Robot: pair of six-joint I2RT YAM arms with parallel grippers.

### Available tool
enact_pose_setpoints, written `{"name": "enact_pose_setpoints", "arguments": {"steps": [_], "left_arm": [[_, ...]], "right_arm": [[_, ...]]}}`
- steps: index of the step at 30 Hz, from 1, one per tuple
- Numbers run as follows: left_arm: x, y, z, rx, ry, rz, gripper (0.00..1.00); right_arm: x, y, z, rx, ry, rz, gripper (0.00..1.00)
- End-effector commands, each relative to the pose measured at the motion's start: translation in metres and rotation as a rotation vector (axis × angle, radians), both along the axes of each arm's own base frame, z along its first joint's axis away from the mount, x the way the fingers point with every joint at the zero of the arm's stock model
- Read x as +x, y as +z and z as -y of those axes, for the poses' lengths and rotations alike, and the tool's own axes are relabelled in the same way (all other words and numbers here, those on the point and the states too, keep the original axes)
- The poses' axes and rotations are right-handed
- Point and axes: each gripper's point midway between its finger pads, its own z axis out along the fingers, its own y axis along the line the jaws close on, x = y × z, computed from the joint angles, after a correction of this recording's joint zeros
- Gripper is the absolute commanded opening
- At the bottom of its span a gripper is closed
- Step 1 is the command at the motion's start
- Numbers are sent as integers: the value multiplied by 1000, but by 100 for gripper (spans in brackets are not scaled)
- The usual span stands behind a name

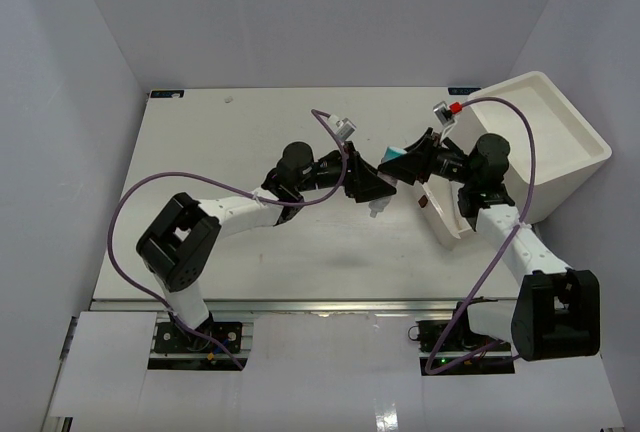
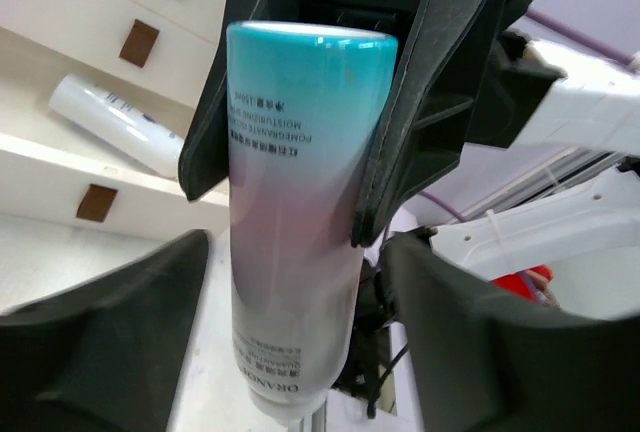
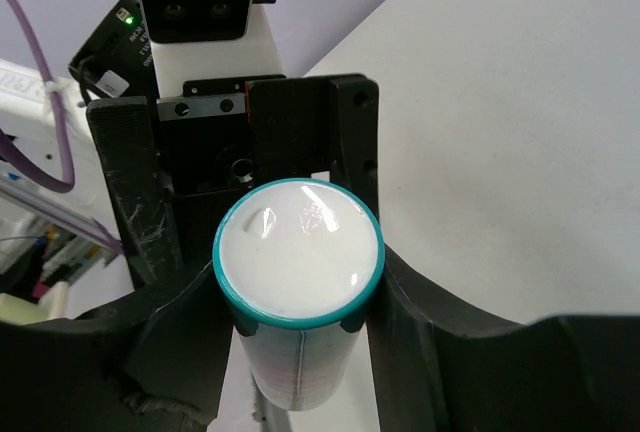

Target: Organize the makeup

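The big white drawer box stands at the right of the table [image 1: 230, 132], with a white tube [image 2: 115, 122] in an open drawer. Mid-table the arms meet in what looks like a hand-over. The right gripper [image 1: 408, 157] clamps the pink teal-capped tube [image 2: 295, 202] near its cap, in the air. The left gripper [image 1: 368, 184] straddles the tube's other end, jaws apart. Next, I judge, the left backs straight off and the right carries the tube to the box.

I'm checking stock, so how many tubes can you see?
2. The pink tube is clamped in the right gripper; the white tube lies in the box. Others may be hidden.
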Motion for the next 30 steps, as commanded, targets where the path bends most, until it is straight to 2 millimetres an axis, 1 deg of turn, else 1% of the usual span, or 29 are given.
{"name": "enact_pose_setpoints", "arguments": {"steps": [1, 2, 4, 6, 7, 8, 10, 12, 13, 15, 16, 18, 19, 20, 21, 22, 23, 28, 30], "left_arm": [[-8, 37, -18, 4, 59, 131, 97], [-7, 42, -24, 12, 78, 161, 98], [-7, 41, -33, 52, 99, 180, 98], [-8, 45, -42, 77, 116, 226, 98], [-9, 47, -46, 90, 125, 222, 98], [-7, 48, -53, 123, 156, 234, 98], [-3, 47, -68, 199, 223, 270, 98], [3, 46, -88, 297, 301, 360, 98], [8, 37, -97, 363, 335, 374, 98], [10, 23, -117, 464, 392, 381, 98], [7, 19, -123, 484, 398, 377, 98], [3, -2, -147, 566, 446, 387, 98], [-1, -6, -154, 580, 460, 399, 98], [-2, 0, -159, 572, 477, 417, 98], [-5, -10, -167, 595, 489, 416, 98], [-7, -14, -173, 603, 507, 421, 98], [-7, -12, -178, 602, 529, 428, 98], [-13, -15, -195, 608, 573, 480, 98], [-14, -13, -197, 602, 584, 488, 98]], "right_arm": [[9, 28, 11, -117, -71, 216, 13], [9, 27, 13, -145, -78, 230, 13], [12, 26, 19, -187, -110, 244, 13], [14, 25, 25, -233, -134, 261, 12], [15, 25, 27, -247, -150, 241, 12], [20, 24, 33, -294, -187, 239, 11], [31, 21, 48, -411, -264, 253, 11], [51, 12, 75, -591, -378, 280, 11], [56, 7, 85, -656, -403, 261, 11], [64, -7, 101, -764, -432, 206, 11], [66, -13, 104, -788, -436, 188, 12], [75, -48, 126, -941, -453, 83, 13], [77, -61, 135, -995, -463, 54, 13], [78, -72, 141, -1032, -471, 32, 13], [80, -84, 149, -1077, -486, 5, 14], [82, -95, 154, -1108, -491, -20, 15], [83, -105, 157, -1130, -489, -46, 15], [95, -136, 168, -1207, -498, -121, 17], [97, -150, 169, -1225, -479, -152, 21]]}}
